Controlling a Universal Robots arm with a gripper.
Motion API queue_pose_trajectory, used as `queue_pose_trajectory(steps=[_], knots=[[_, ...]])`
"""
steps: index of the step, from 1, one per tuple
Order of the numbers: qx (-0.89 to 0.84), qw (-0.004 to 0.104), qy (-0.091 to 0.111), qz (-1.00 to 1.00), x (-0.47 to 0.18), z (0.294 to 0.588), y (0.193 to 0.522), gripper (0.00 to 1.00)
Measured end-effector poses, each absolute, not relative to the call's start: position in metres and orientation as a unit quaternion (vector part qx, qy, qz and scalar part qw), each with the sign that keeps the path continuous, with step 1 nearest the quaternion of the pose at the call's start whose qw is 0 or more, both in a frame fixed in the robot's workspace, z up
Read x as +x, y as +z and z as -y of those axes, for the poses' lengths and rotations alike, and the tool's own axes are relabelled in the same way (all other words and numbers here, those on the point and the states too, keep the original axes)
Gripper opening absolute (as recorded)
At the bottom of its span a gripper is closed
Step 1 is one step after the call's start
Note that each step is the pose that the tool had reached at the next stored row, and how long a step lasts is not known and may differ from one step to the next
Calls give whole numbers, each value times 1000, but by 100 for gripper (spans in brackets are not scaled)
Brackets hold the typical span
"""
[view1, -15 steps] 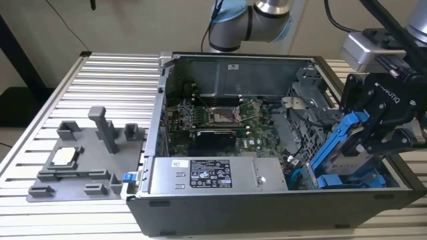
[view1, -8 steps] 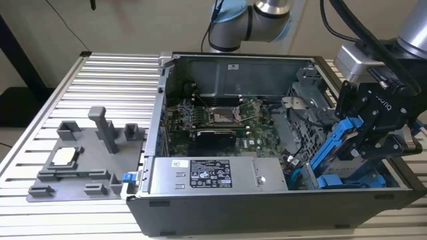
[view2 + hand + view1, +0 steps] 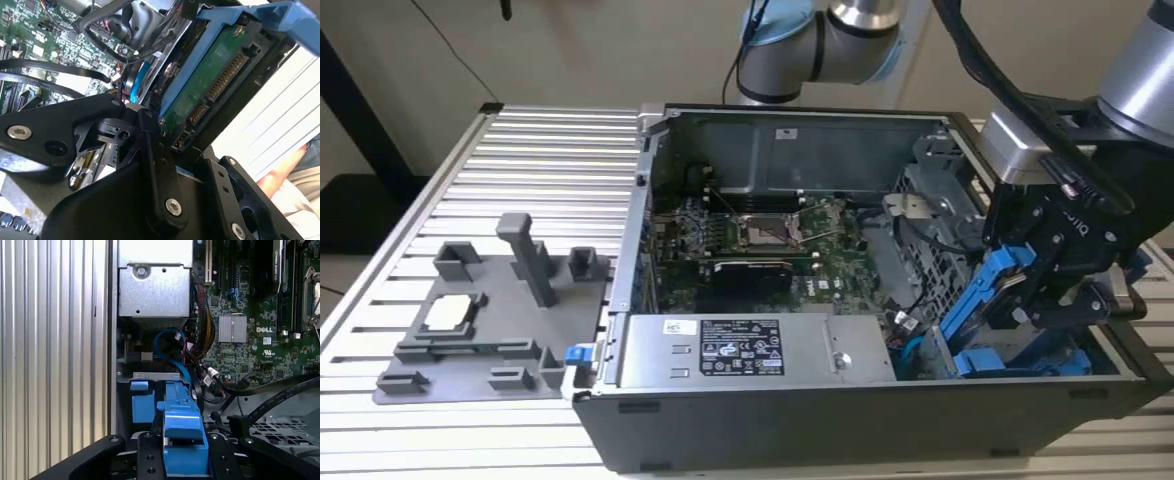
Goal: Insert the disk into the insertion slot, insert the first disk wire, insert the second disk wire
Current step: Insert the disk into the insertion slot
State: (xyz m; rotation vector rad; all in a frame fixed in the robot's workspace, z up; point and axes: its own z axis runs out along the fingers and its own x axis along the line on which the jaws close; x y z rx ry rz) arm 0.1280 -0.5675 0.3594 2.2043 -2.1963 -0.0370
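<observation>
The disk [image 3: 215,75] shows a bright blue carrier [image 3: 181,72] and green board; the gripper [image 3: 1041,300] is black, the table [image 3: 547,150] ribbed silver.

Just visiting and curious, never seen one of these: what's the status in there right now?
Hand shut on the disk. Disk tilted, lower end down inside the computer case. Watch the black cables close beside it.

Grey fixture plate [image 3: 454,375] on slatted table [image 3: 547,150] (exterior view's left).

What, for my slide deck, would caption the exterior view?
End effector grips the blue-framed disk, tilted steeply inside the open computer case.
</observation>
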Motion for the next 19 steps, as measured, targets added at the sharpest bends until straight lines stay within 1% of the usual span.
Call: queue_pose_trajectory(steps=[8, 9, 11, 12, 19], knots=[[708, 15, -12, 706, 128, 567, 359, 34], [708, 15, -12, 706, 128, 568, 359, 46], [708, 15, -12, 706, 128, 568, 359, 46], [708, 15, -12, 706, 128, 568, 359, 53], [708, 18, -11, 706, 128, 567, 368, 53]])
